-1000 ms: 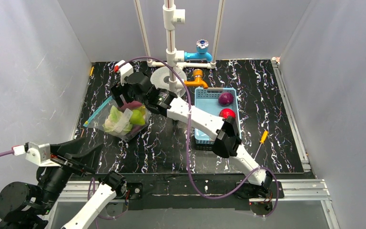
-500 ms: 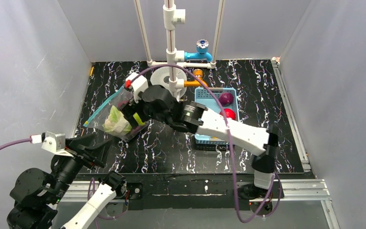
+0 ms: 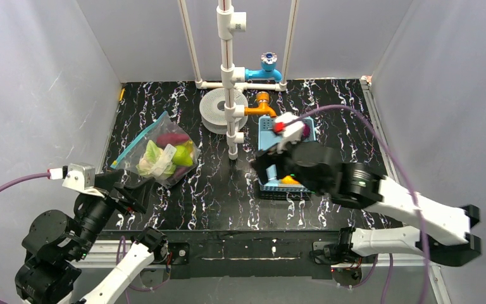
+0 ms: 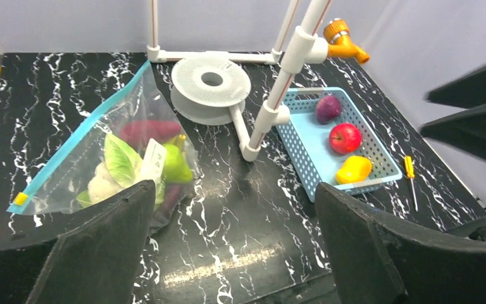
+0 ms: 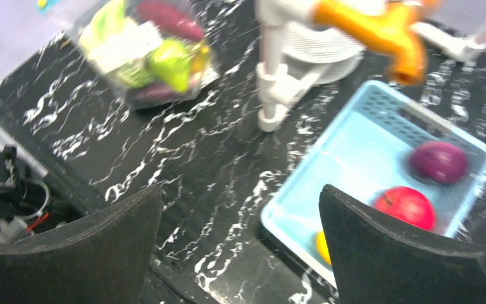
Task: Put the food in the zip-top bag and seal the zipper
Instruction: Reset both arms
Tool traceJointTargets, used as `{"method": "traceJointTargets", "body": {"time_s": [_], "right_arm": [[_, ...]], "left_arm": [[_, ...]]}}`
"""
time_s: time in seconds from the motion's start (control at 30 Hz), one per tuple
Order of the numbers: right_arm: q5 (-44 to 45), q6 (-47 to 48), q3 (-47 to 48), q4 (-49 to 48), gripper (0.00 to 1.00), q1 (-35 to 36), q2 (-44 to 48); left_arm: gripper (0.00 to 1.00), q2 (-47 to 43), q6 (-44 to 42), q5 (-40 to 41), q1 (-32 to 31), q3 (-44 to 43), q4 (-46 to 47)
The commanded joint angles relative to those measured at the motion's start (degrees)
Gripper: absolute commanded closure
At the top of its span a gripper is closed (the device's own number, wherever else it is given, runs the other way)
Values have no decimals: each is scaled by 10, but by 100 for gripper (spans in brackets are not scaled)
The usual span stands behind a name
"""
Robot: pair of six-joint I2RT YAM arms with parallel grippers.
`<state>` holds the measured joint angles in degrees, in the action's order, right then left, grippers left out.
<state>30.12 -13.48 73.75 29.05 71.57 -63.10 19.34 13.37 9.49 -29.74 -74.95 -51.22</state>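
The zip-top bag (image 3: 158,155) lies on the black table at the left, with cabbage, a green apple (image 4: 176,168) and a maroon sweet potato (image 4: 142,132) inside. Its blue zipper (image 4: 76,147) runs along the left edge; I cannot tell if it is sealed. More food lies in the light-blue basket (image 4: 304,149): a purple fruit (image 4: 327,107), a red apple (image 4: 345,137) and a yellow piece (image 4: 353,169). My left gripper (image 3: 126,193) is open and empty, near the bag's front corner. My right gripper (image 3: 267,170) is open and empty above the basket's front left; the bag (image 5: 152,54) lies beyond it.
A white pipe stand (image 3: 231,95) rises mid-table beside a white perforated disc (image 3: 215,109), with an orange tap (image 3: 261,104) and a blue valve (image 3: 267,63) behind. An orange-handled screwdriver (image 4: 409,170) lies right of the basket. Grey walls close in three sides.
My right arm has drawn back from the bag and swung right to the basket, leaving the bag lying on the table. My left gripper has moved forward towards the bag.
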Motion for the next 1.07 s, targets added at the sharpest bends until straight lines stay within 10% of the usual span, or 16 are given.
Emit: {"method": "traceJointTargets", "body": {"time_s": [0.0,0.43,1.03], "right_arm": [[146,-41,1,123,2,-2,100],[288,-105,74,283,2,-2,283],[327,-55,73,216,2,-2,319]], "left_arm": [[2,31,-59,59,1,-28,28],[2,59,-124,108,1,-112,34],[2,39,-142,144,1,-136,25]]}}
